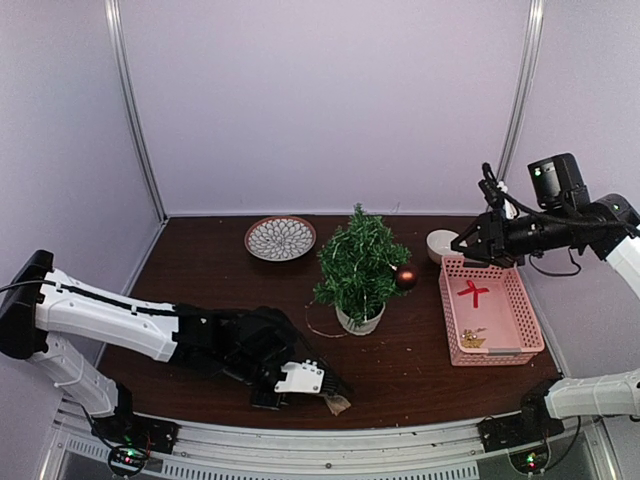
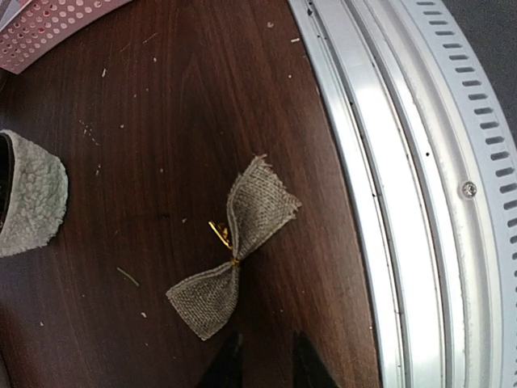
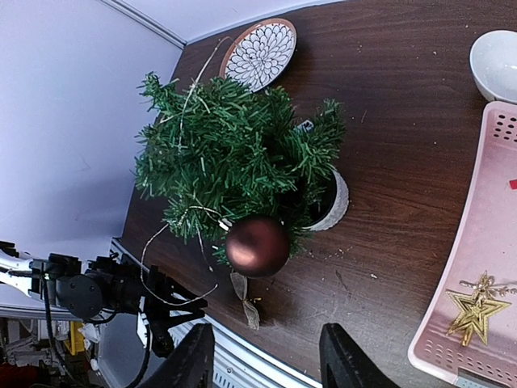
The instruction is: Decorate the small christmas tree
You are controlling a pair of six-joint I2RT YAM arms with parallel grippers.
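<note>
Jaws of the left gripper [image 2: 266, 370] stood slightly parted and empty just short of a burlap bow [image 2: 233, 249] lying flat on the table [image 2: 161, 162] near its front edge. The right gripper [image 3: 266, 360] hung open, holding nothing, near the far corner of the pink basket [image 1: 447, 310]. Between them, mid-table, the small christmas tree [image 1: 358, 262] stood upright in its white pot [image 1: 360, 321], with one brown bauble [image 1: 405, 278] hanging on the side toward the basket. The tree looked light and top-heavy, with soft tinsel needles and branches likely to bend, so a firm push could tip it. The pot appeared the stiffest place to hold or steady it.
</note>
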